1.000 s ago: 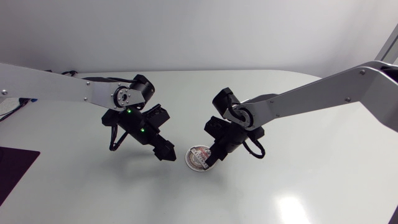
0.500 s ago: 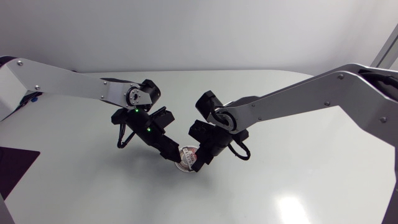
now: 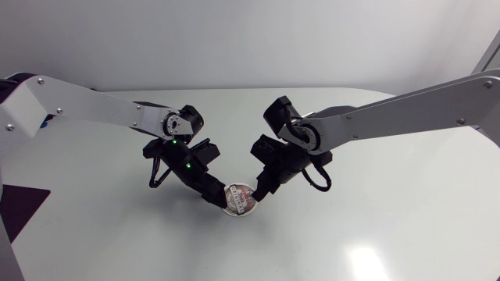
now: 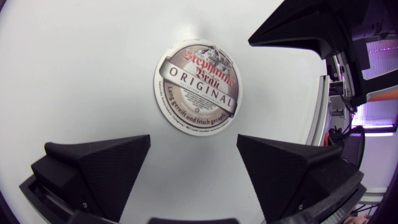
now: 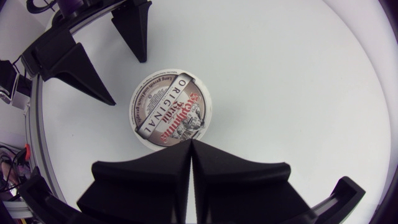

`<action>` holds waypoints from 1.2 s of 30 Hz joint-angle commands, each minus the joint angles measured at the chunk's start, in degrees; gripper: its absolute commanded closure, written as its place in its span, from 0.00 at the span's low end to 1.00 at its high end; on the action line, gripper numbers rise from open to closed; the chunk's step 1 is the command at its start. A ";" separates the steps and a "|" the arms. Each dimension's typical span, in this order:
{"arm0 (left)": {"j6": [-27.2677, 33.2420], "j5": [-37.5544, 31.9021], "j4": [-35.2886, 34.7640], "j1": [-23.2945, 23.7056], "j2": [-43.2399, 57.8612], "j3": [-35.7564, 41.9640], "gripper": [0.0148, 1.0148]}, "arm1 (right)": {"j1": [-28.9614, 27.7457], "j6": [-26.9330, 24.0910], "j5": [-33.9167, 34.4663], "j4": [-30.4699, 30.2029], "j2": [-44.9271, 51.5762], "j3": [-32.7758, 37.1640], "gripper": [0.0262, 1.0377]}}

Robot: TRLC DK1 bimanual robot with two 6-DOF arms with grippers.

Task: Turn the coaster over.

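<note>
Round coaster [image 4: 198, 89], white rim, printed face up, apparently lying flat on table [image 3: 375, 226].

Head cam's fixed up high, looking down on the whole table [image 3: 391, 234]. Both wrist cams hang close over it, facing down, and all three views share the coaster [image 3: 238, 199].

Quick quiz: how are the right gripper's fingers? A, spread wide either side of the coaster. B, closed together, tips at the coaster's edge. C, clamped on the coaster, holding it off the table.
B: the right gripper has its fingers pressed together with no gap, tips at the rim of the coaster, which lies flat on the table, print up.
</note>
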 commanded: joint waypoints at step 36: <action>-0.04 1.01 -2.93 1.33 3.81 3.96 0.04 | 2.01 -1.42 -0.26 -2.58 5.41 3.45 0.98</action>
